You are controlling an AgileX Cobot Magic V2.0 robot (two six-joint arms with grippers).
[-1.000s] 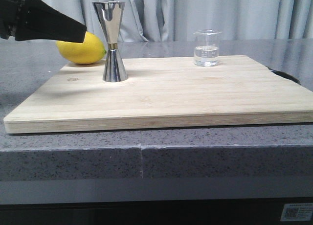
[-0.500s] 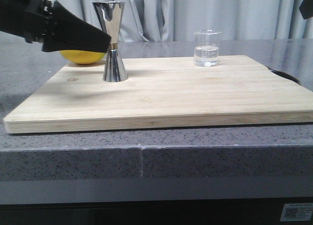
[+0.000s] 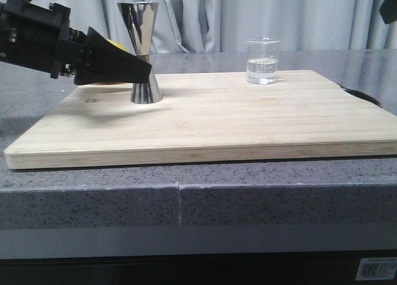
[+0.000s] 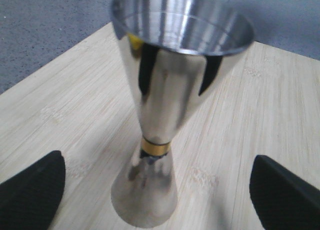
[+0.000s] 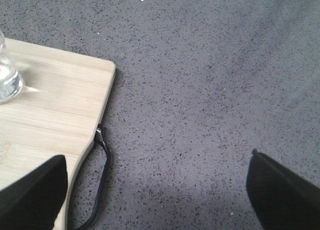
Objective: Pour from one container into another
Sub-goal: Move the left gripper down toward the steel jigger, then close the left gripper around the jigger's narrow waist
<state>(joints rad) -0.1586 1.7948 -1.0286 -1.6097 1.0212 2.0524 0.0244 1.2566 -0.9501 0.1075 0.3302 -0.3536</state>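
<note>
My left fingers [image 4: 30, 190] stood spread either side of the jigger [image 4: 160, 105], not touching; my right fingers [image 5: 32, 190] hung spread over the worktop [image 5: 210, 65].

Jigger [image 3: 141, 52] mirror steel with a gold band at the waist; beaker [image 3: 261, 61] clear glass with faint white marks. Board [image 3: 236, 121] pale striped wood grain, counter [image 5: 210, 90] dark grey speckled, curtain [image 3: 298, 15] light grey. Left gripper [image 4: 155, 190] black, lemon [image 3: 115, 45] yellow.

No legible text on any visible surface
</note>
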